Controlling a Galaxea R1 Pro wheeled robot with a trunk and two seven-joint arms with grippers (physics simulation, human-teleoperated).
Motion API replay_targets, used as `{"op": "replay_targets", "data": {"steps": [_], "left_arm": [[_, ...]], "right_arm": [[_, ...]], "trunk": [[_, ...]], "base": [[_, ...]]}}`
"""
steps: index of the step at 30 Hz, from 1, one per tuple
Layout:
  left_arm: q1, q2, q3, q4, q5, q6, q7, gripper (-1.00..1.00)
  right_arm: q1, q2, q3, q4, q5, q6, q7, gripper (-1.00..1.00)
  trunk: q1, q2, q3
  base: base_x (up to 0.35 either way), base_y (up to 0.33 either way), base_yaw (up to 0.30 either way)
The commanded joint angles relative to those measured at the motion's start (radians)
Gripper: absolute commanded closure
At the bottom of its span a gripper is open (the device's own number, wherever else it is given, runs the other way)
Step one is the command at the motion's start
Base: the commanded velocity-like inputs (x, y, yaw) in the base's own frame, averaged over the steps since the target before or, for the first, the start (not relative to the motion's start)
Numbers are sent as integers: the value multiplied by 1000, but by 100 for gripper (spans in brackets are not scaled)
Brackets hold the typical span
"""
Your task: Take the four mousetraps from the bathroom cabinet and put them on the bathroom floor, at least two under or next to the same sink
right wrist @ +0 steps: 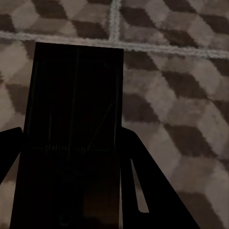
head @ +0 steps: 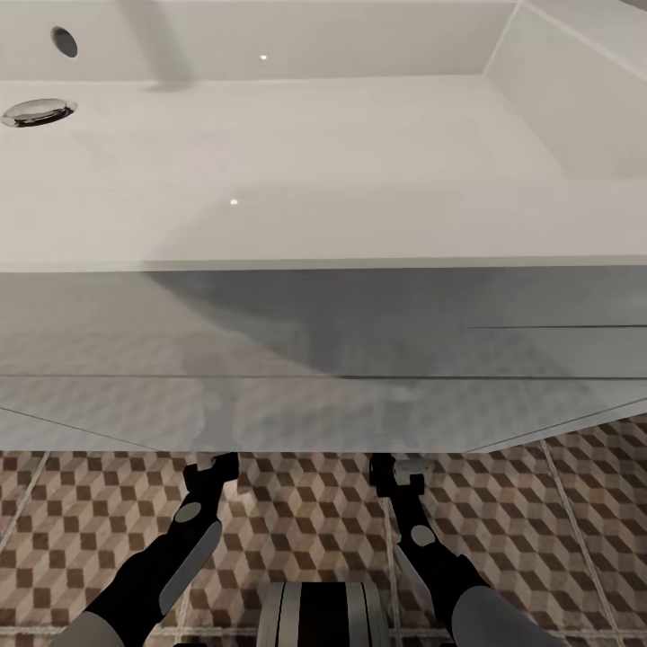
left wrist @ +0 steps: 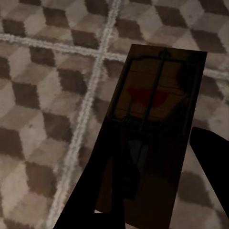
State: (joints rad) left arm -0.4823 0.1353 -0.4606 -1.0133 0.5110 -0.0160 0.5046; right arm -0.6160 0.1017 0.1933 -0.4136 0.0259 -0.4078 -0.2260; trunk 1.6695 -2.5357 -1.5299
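Observation:
A dark-brown mousetrap point(left wrist: 153, 95) with a wire bar and a red patch lies between the dark fingers of my left gripper point(left wrist: 149, 157), which is shut on it just above the cube-patterned bathroom floor point(left wrist: 43, 109). A second mousetrap point(right wrist: 71, 95) sits in my right gripper point(right wrist: 69, 143), also shut on it, over the same tiles. In the head view both grippers reach under the front of the white bathroom sink point(head: 270, 171), the left gripper point(head: 213, 469) and the right gripper point(head: 395, 474) with their tips hidden by the vanity. The cabinet is in view.
The white vanity front point(head: 323, 359) hangs low across the view, right above both wrists. A chrome drain point(head: 36, 111) sits at the basin's far left. Patterned floor point(head: 296, 521) with pale grout lines spreads below, and my base point(head: 322, 613) is at the bottom.

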Motion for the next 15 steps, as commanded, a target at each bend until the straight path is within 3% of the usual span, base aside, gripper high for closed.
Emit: {"op": "replay_targets", "data": {"steps": [1, 15], "left_arm": [[-1, 1, -5, -1, 8, -1, 8, 100], [-1, -1, -9, -9, 11, -2, 15, 100]], "right_arm": [[-1, 0, 6, 1, 0, -2, -7, 100], [-1, 0, 6, -7, -2, -2, -7, 100]], "trunk": [[0, 0, -1], [0, 0, -1]], "base": [[0, 0, 0], [0, 0, 0]]}}
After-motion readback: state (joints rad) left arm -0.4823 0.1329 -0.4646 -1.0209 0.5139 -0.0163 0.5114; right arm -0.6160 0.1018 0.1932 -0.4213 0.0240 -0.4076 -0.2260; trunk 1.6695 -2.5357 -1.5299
